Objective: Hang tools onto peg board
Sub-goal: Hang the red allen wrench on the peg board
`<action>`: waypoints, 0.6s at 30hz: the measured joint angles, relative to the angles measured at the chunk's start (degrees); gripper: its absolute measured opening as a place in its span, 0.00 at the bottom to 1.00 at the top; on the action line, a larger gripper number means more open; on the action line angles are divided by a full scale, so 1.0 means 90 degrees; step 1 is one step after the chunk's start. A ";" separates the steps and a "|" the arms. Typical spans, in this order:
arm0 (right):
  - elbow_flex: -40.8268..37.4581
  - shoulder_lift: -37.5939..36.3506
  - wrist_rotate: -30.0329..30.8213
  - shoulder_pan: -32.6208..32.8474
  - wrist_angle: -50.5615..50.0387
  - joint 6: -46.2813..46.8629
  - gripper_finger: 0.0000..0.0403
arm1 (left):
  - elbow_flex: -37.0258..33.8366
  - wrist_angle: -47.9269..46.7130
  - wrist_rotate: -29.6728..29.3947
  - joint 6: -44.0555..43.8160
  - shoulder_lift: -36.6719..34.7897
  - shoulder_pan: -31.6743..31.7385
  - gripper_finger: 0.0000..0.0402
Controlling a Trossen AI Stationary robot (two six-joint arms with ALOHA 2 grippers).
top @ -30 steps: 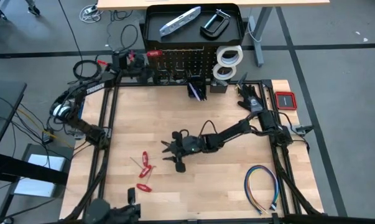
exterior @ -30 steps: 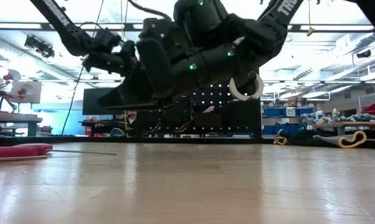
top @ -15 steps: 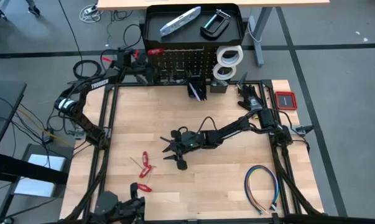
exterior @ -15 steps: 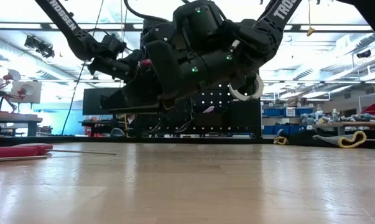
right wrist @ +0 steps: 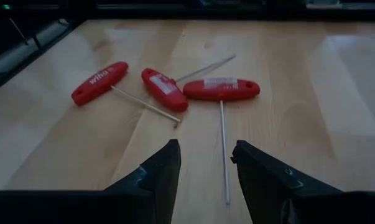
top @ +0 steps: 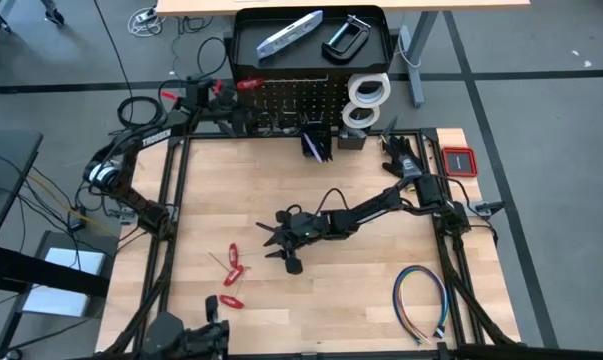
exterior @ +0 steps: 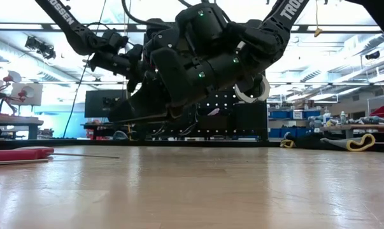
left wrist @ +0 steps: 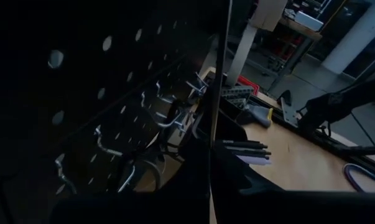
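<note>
Right gripper [top: 278,243]: low over the wooden table [top: 381,290], fingers [right wrist: 159,171] part way open, nothing between them
Red-handled tools [right wrist: 168,89]: three lie flat on the table just ahead of the right gripper
Left gripper [top: 219,95]: up at the left end of the peg board [top: 301,98], squeezed tight; it seems to hold a red-handled tool [top: 245,86] against the board
Tape rolls [top: 367,90]: hanging on the board's right side
Top tray: silver bar tool [top: 289,32] and black clamp [top: 346,38] lie in it

A workshop: cluttered workbenches [exterior: 344,127], ceiling strip lights [exterior: 344,28], pegboard [top: 301,100] beyond.
</note>
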 joint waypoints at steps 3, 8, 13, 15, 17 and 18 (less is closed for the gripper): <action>0.0000 0.0000 0.0000 0.0000 -0.0056 0.0159 0.41 | 0.0000 -0.0024 0.0006 0.0123 -0.0005 -0.0018 0.00; 0.0000 0.0000 0.0001 0.0005 -0.0051 0.0182 0.41 | 0.0000 -0.0012 0.0054 0.0146 0.0072 -0.0154 0.00; 0.0000 0.0000 0.0036 0.0005 -0.0027 0.0182 0.41 | 0.0001 0.0308 0.0033 -0.0031 0.0072 -0.0178 0.00; 0.0000 0.0000 0.0048 0.0005 -0.0019 0.0182 0.41 | 0.0001 0.0300 -0.0114 -0.0107 0.0072 -0.0168 0.00; 0.0000 0.0000 0.0056 0.0003 -0.0019 0.0182 0.41 | 0.0002 0.0299 -0.0157 -0.0185 0.0072 -0.0138 0.00; 0.0000 0.0000 0.0056 -0.0008 -0.0015 0.0182 0.41 | 0.0002 0.0301 -0.0144 -0.0216 0.0072 -0.0134 0.00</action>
